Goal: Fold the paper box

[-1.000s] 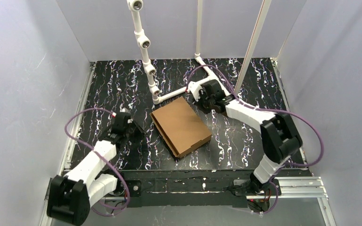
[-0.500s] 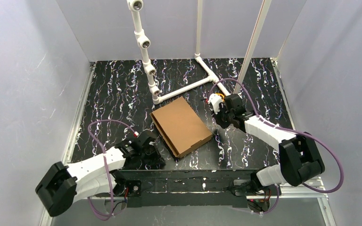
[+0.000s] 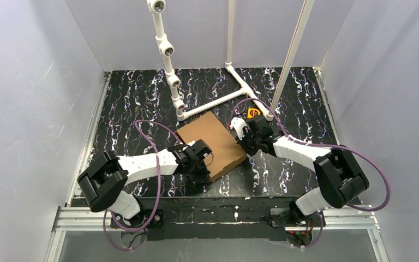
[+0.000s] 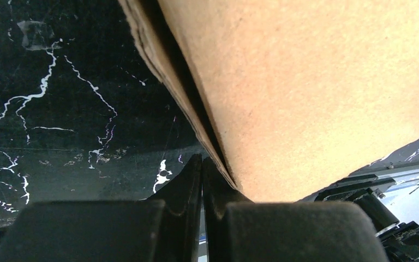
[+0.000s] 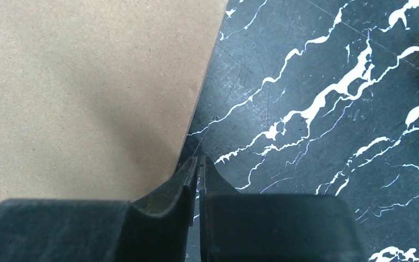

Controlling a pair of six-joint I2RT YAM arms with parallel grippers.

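Observation:
The paper box (image 3: 210, 136) lies flat and closed in the middle of the black marbled table, a plain brown slab of cardboard. My left gripper (image 3: 203, 166) is shut at its near-left side. In the left wrist view its fingertips (image 4: 202, 159) touch the layered edge of the paper box (image 4: 316, 82) with nothing between them. My right gripper (image 3: 233, 131) sits at the box's right side. In the right wrist view this gripper (image 5: 197, 159) is shut and empty, right at the edge of the cardboard (image 5: 87, 82).
A white pipe frame (image 3: 210, 105) lies just behind the box, with upright pipes rising from it. A small orange object (image 3: 252, 113) rests on the table behind my right gripper. Grey walls close in both sides. The metal rail (image 3: 234, 215) runs along the near edge.
My left arm swung in from the left side to the box's near-left edge. My right gripper came forward from the pipe frame to the box's right edge and its jaws closed.

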